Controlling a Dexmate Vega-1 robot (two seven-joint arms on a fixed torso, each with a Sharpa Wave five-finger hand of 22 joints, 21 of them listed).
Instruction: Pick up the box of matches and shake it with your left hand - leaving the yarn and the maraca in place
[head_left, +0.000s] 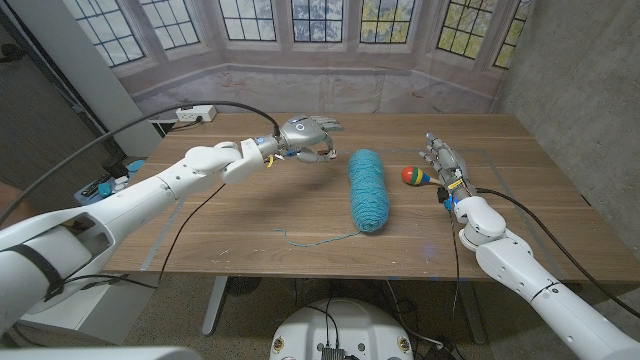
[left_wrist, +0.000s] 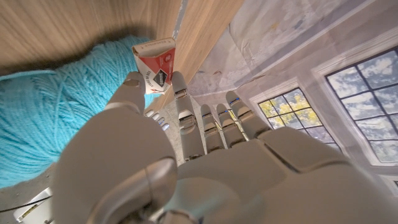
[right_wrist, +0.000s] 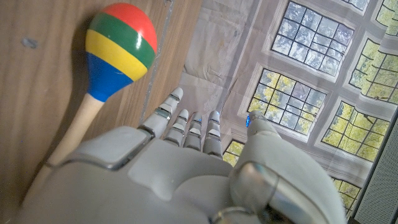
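The right robot hand is raised over the right side of the wooden worktop, its fingers straight and apart, holding nothing; the right wrist view shows its grey back with the fingers reaching up beside a wooden-handled maraca with a red, yellow, green and blue head; in the head view that maraca lies on the worktop just beside the hand, its head pointing toward the middle of the worktop; further in, a long skein of turquoise yarn lies lengthwise across the middle of the worktop, with a loose strand trailing from its near end toward the left; the left robot hand is raised over the far part of the worktop, to the left of the yarn's far end; the left wrist view shows this hand pinching a small red and white cardboard box of matches between the thumb and a finger, the box tilted and held off the worktop, with the turquoise yarn close behind it.
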